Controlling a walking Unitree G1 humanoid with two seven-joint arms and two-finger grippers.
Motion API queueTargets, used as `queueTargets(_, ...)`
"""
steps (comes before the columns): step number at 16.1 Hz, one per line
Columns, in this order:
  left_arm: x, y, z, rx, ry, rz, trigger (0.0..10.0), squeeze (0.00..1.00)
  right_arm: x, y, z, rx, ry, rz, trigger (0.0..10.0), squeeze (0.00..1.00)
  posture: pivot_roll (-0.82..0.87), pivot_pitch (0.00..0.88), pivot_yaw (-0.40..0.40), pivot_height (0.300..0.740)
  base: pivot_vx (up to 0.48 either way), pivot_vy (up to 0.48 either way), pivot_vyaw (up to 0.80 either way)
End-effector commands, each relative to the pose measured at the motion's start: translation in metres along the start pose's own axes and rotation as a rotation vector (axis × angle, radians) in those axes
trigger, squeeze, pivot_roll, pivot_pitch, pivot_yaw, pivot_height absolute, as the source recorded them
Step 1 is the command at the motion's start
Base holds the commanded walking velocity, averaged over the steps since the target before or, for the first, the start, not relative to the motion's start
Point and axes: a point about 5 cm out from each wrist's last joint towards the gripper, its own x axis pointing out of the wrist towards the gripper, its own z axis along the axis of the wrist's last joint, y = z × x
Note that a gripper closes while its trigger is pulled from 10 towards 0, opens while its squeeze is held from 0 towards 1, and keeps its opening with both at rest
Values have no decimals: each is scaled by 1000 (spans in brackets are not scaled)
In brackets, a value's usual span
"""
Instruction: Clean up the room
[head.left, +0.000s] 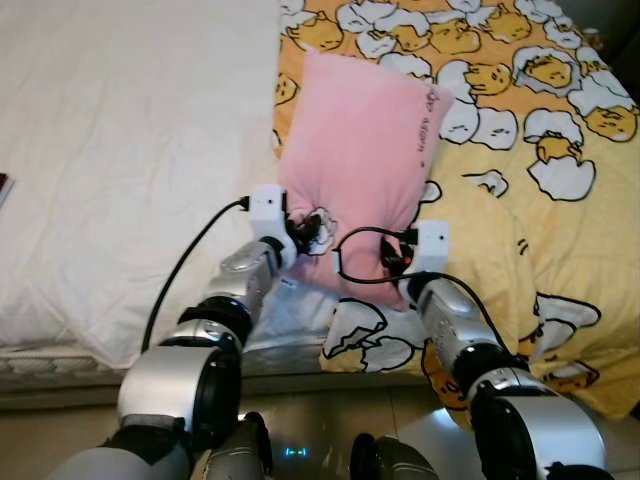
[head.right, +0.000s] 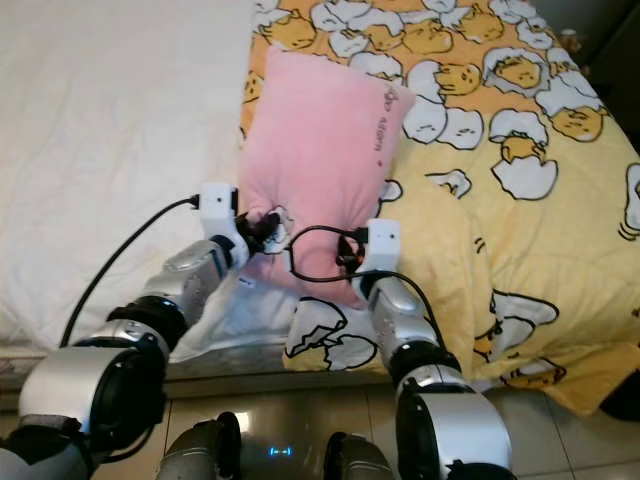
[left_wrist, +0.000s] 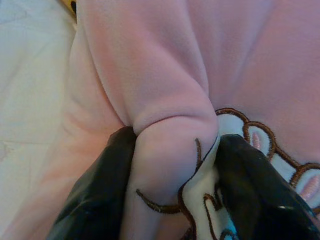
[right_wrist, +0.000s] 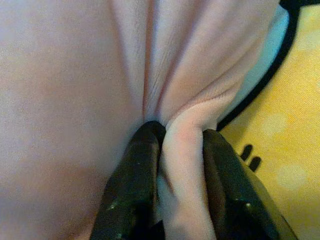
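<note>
Pinching a fold of the pillow (head.left: 355, 150) between both fingers, our left gripper (head.left: 308, 228) has closed on the pillow's near left corner, right where a brown-outlined white patch is stitched into the pink fleece. In the left wrist view the two black fingers (left_wrist: 95, 200) press a ridge of fabric between them. To the outside of that gripper lies the white sheet (head.left: 120, 150), with a black cable (head.left: 185, 265) running back along our left arm. The pillow stretches away from both grippers, lying across the line where the white sheet meets the yellow quilt (head.left: 540, 150). Our right gripper (head.left: 397, 262) has closed on the near right corner; its fingers (right_wrist: 135, 190) squeeze a pleat of pink cloth. Beyond and outside that gripper spreads the quilt, printed with egg figures.
</note>
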Motion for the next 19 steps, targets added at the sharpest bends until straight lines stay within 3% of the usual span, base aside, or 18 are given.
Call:
queueTargets(1, -1, -10, -25, -13, 85, -40, 0, 0, -9, -2, -28, 23, 107, -7, 0, 0, -7, 146, -71, 740, 0, 0, 0)
queueTargets(5, -2, -6, -18, 59, 53, -34, 0, 0, -5, -17, -8, 53, 62, -66, 0, 0, -8, 57, -51, 740, 0, 0, 0)
queueTargets(7, 0, -13, -7, 141, 0, -84, 0, 0, -2, -28, 16, 48, 1, -97, 0, 0, 23, 0, -48, 740, 0, 0, 0)
queueTargets(9, 2, -18, 2, 125, -56, -111, 0, 0, 0, -31, 31, 28, -43, -113, 0, 0, 54, 0, -49, 740, 0, 0, 0)
queueTargets(12, 3, -28, 21, 72, -164, -161, 0, 0, 6, -24, 64, -75, -170, -99, 0, 0, 62, 0, -44, 740, 0, 0, 0)
queueTargets(14, -1, -28, 52, 120, -295, -182, 0, 0, 7, -14, 104, -152, -331, -48, 0, 0, 65, 0, -36, 740, 0, 0, 0)
queueTargets(15, -3, -27, 61, 126, -330, -183, 0, 0, 6, -13, 112, -158, -364, -41, 0, 0, 64, 0, -35, 740, 0, 0, 0)
queueTargets(16, -8, -24, 85, 158, -406, -186, 0, 0, 2, -11, 123, -179, -424, -31, 0, 0, 66, 0, -37, 740, 0, 0, 0)
queueTargets(19, -10, -23, 100, 225, -436, -177, 0, 0, -3, -12, 118, -246, -445, -33, 0, 0, 72, 0, -20, 740, 0, 0, 0)
